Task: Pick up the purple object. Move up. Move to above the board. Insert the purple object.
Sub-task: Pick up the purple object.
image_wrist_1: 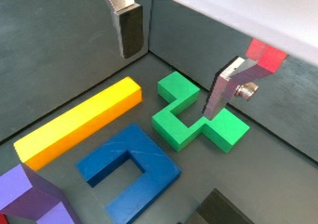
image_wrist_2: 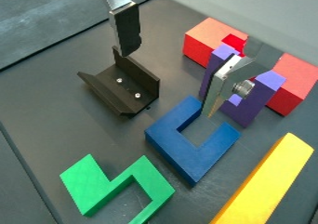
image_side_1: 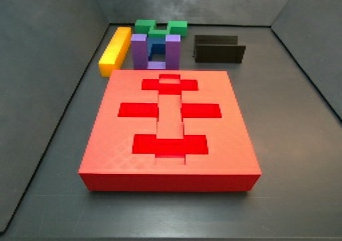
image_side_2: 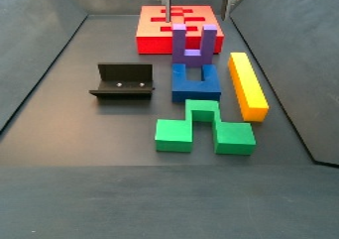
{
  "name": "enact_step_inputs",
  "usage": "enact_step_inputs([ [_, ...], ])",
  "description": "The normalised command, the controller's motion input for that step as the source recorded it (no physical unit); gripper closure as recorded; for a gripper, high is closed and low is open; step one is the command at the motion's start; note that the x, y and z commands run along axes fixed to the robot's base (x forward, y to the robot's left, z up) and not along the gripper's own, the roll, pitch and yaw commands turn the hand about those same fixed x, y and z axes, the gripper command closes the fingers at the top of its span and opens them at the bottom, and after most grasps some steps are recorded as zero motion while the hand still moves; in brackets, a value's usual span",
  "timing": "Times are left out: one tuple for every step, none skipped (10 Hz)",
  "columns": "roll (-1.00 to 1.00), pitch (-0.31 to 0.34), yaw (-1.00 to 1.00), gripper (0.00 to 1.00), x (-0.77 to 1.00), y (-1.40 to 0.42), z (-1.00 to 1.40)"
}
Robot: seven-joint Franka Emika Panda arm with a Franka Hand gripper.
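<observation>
**Purple block waiting beside the board**

Purple and matte, the small U-shaped plastic block (image_side_2: 188, 47) stood prongs-up between the large flat red board (image_side_1: 170, 125) and the blue arch-shaped block (image_side_2: 195, 81). Beside them lay a long yellow bar (image_side_2: 247, 84) and a green notched block (image_side_2: 200, 126). The gripper (image_wrist_2: 174, 62) hovered above, jaws wide and empty. The dark fixture (image_side_2: 125, 82) stood apart.
</observation>
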Motion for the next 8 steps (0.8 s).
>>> enact_step_inputs([
  [0.00,0.010,0.00,0.00,0.05,-0.01,0.00],
  [0.00,0.000,-0.09,0.00,0.13,-0.15,-0.07],
  [0.00,0.000,-0.22,0.00,0.36,-0.30,-0.18],
  [0.01,0.000,-0.18,0.00,0.53,-0.46,-0.21],
  [0.00,0.000,-0.13,0.00,0.57,-0.47,-0.25],
  [0.00,-0.034,-0.13,0.00,0.53,-0.46,-0.30],
  [0.00,-0.053,-0.08,0.00,0.47,-0.52,-0.31],
  [0.03,-0.059,0.01,0.00,0.13,-0.67,-0.31],
])
